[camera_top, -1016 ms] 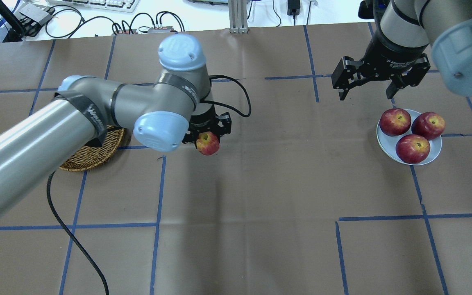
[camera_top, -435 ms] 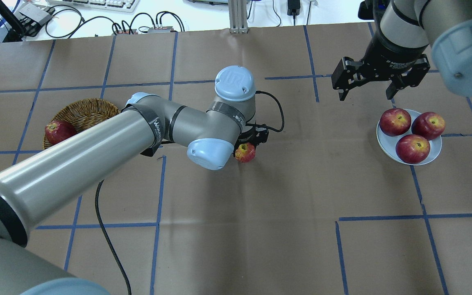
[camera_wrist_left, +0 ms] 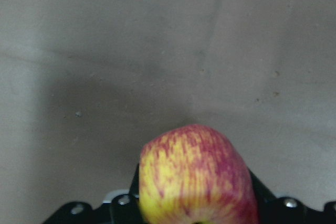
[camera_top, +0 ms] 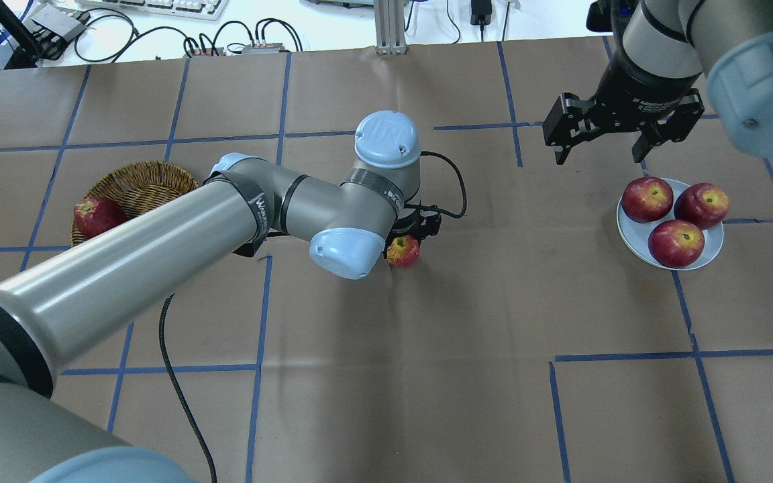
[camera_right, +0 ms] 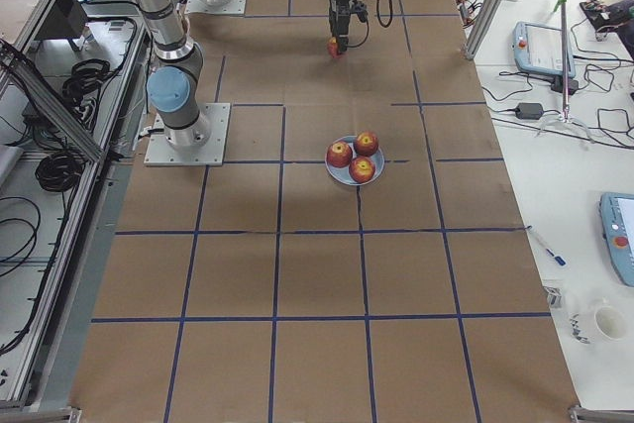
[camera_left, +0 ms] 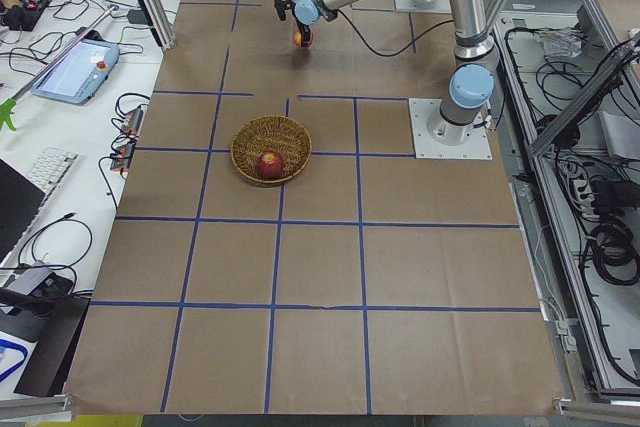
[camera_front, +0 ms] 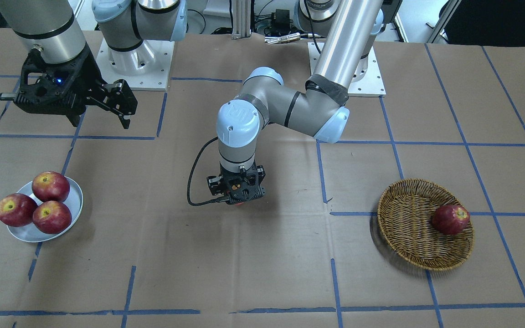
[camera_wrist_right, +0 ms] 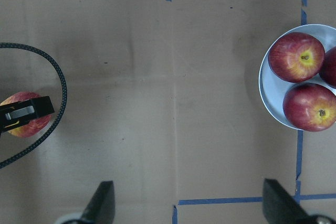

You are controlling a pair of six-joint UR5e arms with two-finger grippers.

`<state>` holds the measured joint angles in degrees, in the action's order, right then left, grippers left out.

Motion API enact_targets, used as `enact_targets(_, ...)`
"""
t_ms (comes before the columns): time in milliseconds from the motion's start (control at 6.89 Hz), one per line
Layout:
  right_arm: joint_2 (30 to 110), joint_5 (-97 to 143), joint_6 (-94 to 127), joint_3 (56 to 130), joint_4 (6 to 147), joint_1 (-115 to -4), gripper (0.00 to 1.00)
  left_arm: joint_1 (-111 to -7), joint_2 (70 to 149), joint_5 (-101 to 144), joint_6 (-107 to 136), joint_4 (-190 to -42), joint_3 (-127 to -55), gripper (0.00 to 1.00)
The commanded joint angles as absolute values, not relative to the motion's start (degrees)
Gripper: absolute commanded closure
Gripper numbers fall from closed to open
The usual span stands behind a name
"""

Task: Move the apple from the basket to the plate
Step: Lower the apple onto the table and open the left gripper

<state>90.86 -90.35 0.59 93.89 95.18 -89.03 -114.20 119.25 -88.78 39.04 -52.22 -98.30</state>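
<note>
Left arm (camera_top: 125,268) reaches across from the basket side toward table centre. Left gripper (camera_front: 239,197) is clamped on the apple (camera_top: 404,251), the paler, yellow-streaked one. It hangs low over the paper, about midway between basket and plate; cannot tell whether it touches the table. Right arm (camera_top: 655,47) is parked behind the plate. Right gripper (camera_top: 600,155) is spread wide and holds nothing.

Step in hand, as I judge it: set the apple down on the table, midway between basket and plate. Basket (camera_front: 404,228) is well off to the left and has one dark red apple (camera_front: 450,218) against its rim. Plate (camera_top: 630,233) is well apart to the right and already holds three deep-red apples (camera_top: 676,243) that touch each other. The only bare patch is on the side facing table centre. Come down slowly, and release only once it is seated. It is round and may roll. Watch the right gripper near the plate, since the arms could crowd each other.

Table (camera_top: 427,376) is covered in brown paper with a blue tape grid, creased in places. A black cable (camera_top: 178,402) trails across it from the left arm. Past the far edge are a keyboard (camera_top: 158,7), loose wires (camera_top: 239,37) and an aluminium post (camera_top: 390,27). The side view shows a teach pendant (camera_left: 75,62) on a white bench.
</note>
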Motion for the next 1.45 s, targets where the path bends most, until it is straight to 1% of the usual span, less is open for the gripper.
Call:
enact_targets(0, 90.8, -90.4, 0.5, 94.0, 95.3, -89.0, 0.00, -114.2, 119.7, -88.9, 38.8, -52.2, -98.1, 0.41)
enact_targets(145, 90.8, -90.4, 0.5, 94.0, 95.3, -89.0, 0.00, -114.2, 119.7, -88.9, 38.8, -52.1, -98.1, 0.30)
enact_targets(290, 90.8, -90.4, 0.4, 94.0, 95.4, -89.0, 0.00, -114.2, 119.7, -88.9, 38.8, -52.2, -98.1, 0.10)
enact_targets(435, 90.8, -90.4, 0.4, 94.0, 95.4, -89.0, 0.00, -114.1, 119.4, -88.8, 38.8, -52.2, -98.0, 0.02)
enact_targets(871, 90.8, -90.4, 0.4, 94.0, 95.4, -89.0, 0.00, -113.5, 116.3, -89.1, 36.1, -53.3, -97.6, 0.02)
enact_targets(1161, 91.0, -90.4, 0.6, 94.3, 95.4, -89.4, 0.00, -110.5, 108.2, -89.2, 28.8, -63.8, -96.6, 0.02)
enact_targets(1306, 91.1, -90.4, 0.6, 94.4, 95.4, -89.4, 0.00, -108.0, 102.1, -89.2, 22.9, -69.7, -97.0, 0.02)
